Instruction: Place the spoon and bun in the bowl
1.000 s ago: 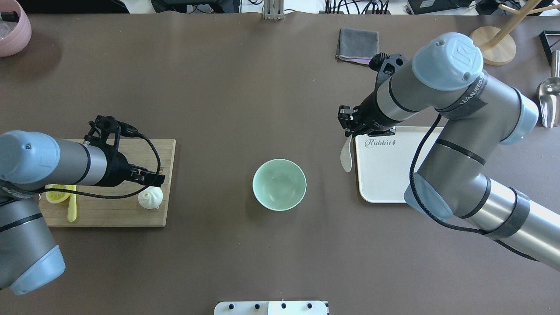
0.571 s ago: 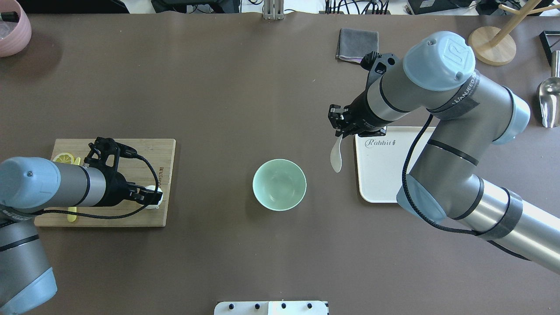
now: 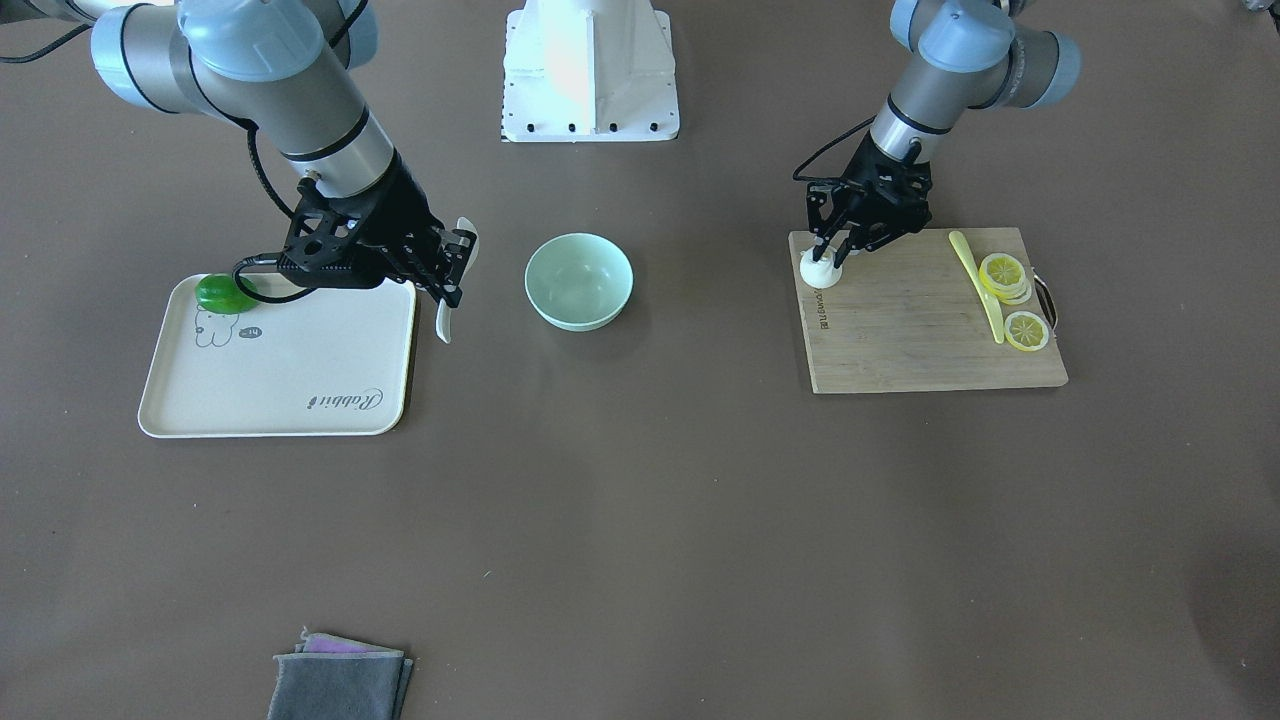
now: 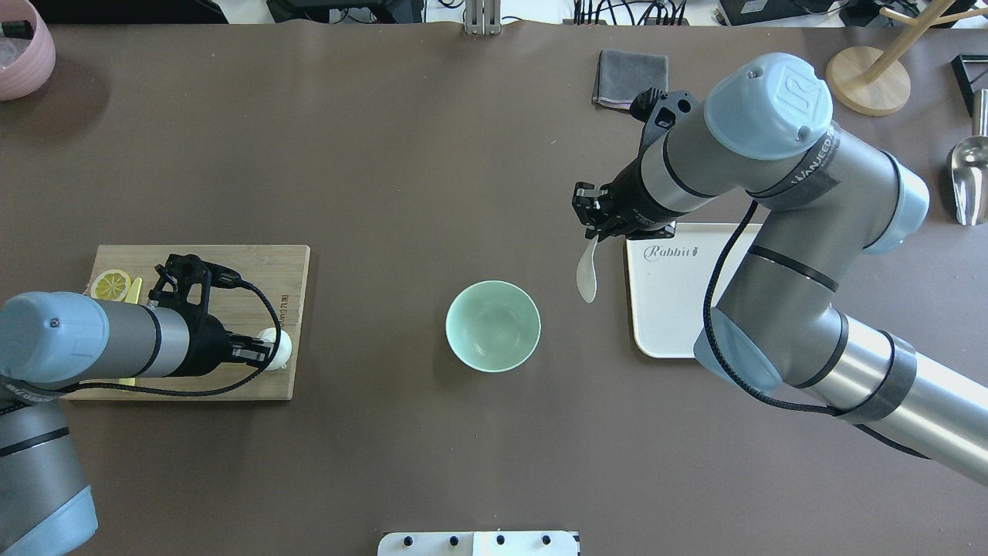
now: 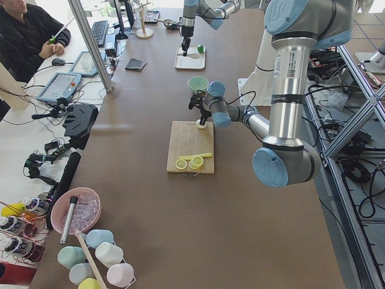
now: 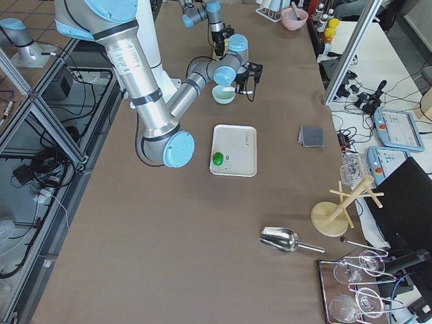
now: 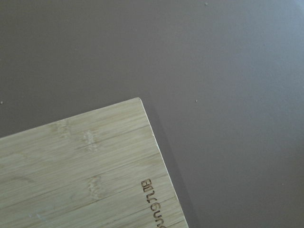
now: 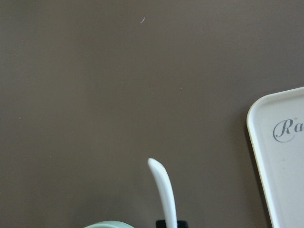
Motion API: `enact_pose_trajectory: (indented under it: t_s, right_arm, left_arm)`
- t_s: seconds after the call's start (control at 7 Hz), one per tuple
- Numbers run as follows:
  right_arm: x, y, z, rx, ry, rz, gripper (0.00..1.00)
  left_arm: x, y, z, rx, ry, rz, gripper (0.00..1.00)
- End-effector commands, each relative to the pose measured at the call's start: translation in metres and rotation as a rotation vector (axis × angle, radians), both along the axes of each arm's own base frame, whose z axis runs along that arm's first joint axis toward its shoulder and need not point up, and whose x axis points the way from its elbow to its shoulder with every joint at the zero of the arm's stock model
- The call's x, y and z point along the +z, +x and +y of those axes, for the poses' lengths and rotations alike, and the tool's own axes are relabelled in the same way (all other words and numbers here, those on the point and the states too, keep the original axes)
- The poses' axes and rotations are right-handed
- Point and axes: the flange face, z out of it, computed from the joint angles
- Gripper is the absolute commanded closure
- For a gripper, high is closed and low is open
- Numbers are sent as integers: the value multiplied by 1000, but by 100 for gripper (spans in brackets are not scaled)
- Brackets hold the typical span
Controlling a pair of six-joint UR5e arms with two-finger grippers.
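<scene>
The mint-green bowl [image 4: 492, 326] [image 3: 579, 280] stands at the table's middle. My right gripper [image 4: 590, 224] [image 3: 450, 265] is shut on the handle of the white spoon [image 4: 587, 278] [image 3: 443, 325], which is held roughly level above the table between the bowl and the white tray [image 4: 679, 309]. The spoon's handle [image 8: 161, 185] also shows in the right wrist view. The white bun [image 4: 279, 345] [image 3: 818, 270] sits on the wooden cutting board [image 4: 231, 386] at its corner nearest the bowl. My left gripper [image 4: 258, 351] [image 3: 835, 250] is down at the bun, open, with a finger on either side of it.
The tray holds a green pepper [image 3: 222, 293]. Lemon slices [image 3: 1005, 275] and a yellow knife [image 3: 975, 270] lie on the board's outer end. A grey cloth [image 4: 631, 77], a wooden stand [image 4: 872, 77], a metal scoop [image 4: 969, 170] and a pink bowl [image 4: 23, 46] line the far edge.
My right gripper has carried the spoon slightly left, toward the bowl. My left gripper has come down from beside the bun to straddle it.
</scene>
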Motion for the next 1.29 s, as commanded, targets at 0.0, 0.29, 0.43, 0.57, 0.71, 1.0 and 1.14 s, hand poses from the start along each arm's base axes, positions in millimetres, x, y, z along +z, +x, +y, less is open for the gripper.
enact_pose_trajectory:
  t_s: [0.0, 0.29, 0.43, 0.57, 0.71, 1.0, 1.14]
  right_arm:
    - [-11, -3, 1, -3, 10, -13, 100]
    - [-32, -34, 16, -17, 43, -19, 100]
    - [-45, -55, 19, -17, 65, -16, 100]
    - [-47, -76, 15, -22, 66, 0, 100]
    - [-39, -101, 9, -19, 66, 34, 100]
    - [-36, -118, 8, -31, 57, 51, 100]
    - [-37, -127, 17, -48, 57, 49, 100]
  left_arm:
    - [-22, -15, 0, -9, 12, 39, 100]
    - [-46, -43, -25, 16, -23, 109, 100]
    - [-56, -55, -42, 17, -35, 138, 100]
    - [-60, -61, -51, 7, -31, 146, 100]
    - [-68, -58, -59, 3, -32, 147, 100]
    - [-87, -50, -72, -4, -40, 130, 100]
    - [-90, -44, -81, -10, -40, 129, 100]
